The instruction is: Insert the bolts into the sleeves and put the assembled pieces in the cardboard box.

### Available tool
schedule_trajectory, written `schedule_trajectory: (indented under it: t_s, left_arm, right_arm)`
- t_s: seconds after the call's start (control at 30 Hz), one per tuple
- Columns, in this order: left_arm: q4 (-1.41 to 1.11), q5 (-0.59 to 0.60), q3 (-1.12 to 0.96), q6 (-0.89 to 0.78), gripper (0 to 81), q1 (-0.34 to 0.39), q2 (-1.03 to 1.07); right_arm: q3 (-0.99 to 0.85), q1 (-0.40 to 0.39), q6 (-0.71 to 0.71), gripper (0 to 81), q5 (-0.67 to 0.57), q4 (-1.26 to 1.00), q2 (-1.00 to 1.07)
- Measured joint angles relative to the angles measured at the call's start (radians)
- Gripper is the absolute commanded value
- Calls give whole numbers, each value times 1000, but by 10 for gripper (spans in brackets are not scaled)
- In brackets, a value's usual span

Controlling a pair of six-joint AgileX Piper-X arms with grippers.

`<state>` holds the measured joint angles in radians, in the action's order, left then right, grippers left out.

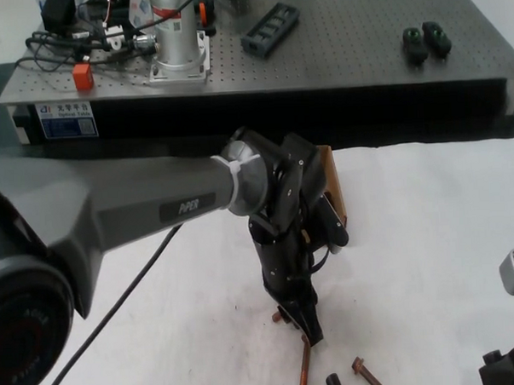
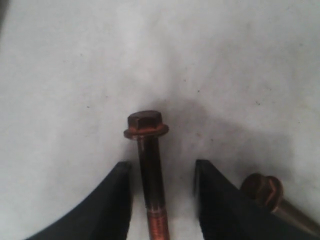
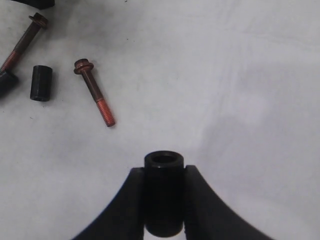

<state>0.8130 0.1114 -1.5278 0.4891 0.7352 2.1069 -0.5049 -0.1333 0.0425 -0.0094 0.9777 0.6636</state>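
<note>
A copper bolt point(image 2: 150, 165) lies on the white cloth between the fingers of my left gripper point(image 2: 162, 164). The gripper is open, with a gap on each side of the shank. In the high view the left gripper point(image 1: 306, 325) points down at that bolt point(image 1: 305, 366), in front of the cardboard box point(image 1: 329, 182). My right gripper point(image 3: 163, 172) is shut on a black sleeve point(image 3: 163, 195), its bore facing away from the wrist. Beyond it lie a loose bolt point(image 3: 95, 92), a loose sleeve point(image 3: 41, 83) and a second bolt point(image 3: 22, 42).
Another bolt head point(image 2: 265, 192) lies just outside one left finger. A further bolt point(image 1: 367, 375) and a sleeve point(image 1: 335, 383) lie near the front edge. The right arm point(image 1: 512, 365) sits at the front right corner. A perforated metal bench point(image 1: 361, 43) stands behind the cloth.
</note>
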Motion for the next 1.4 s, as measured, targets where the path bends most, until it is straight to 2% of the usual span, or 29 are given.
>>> schedule_trajectory:
  t_s: [0.07,0.13,0.3,0.43,0.53,0.57,0.63,0.73,0.77,0.8,0.87,0.93,0.97,1.13,1.4]
  left_arm:
    - [-12,0,0,-8,291,0,3]
    - [-23,0,0,-12,251,0,5]
    - [-41,4,0,-14,5,0,6]
    - [-53,3,0,-27,7,0,7]
    - [-58,-1,-3,-122,7,-5,-22]
    - [-69,24,2,-209,7,-5,-22]
    - [-80,58,8,-259,7,-21,-81]
    - [-174,198,56,-415,7,-51,-218]
    - [-291,255,117,-520,7,-58,-263]
    - [-358,278,160,-580,7,-65,-317]
    - [-497,318,266,-707,7,-75,-408]
    - [-662,362,384,-838,7,-76,-489]
    - [-725,381,430,-893,7,-76,-522]
    - [-1018,442,613,-1122,7,-74,-606]
    - [-1082,480,657,-1190,7,-74,-626]
  right_arm:
    - [0,0,0,25,0,1,0]
    - [0,0,0,25,0,1,0]
    - [0,0,0,25,0,6,0]
    - [0,0,0,25,0,7,0]
    - [0,0,0,25,0,7,0]
    - [0,0,-3,25,0,7,0]
    - [13,2,-27,25,-54,-21,0]
    - [58,1,-79,25,-217,-124,0]
    - [83,1,-111,25,-291,-181,5]
    - [129,1,-196,25,-430,-304,11]
    - [192,1,-319,25,-552,-514,29]
    - [213,-5,-401,25,-621,-712,70]
    - [214,-7,-406,25,-625,-712,73]
    - [213,-77,-548,25,-677,-1042,193]
    - [213,-121,-605,25,-666,-1234,318]
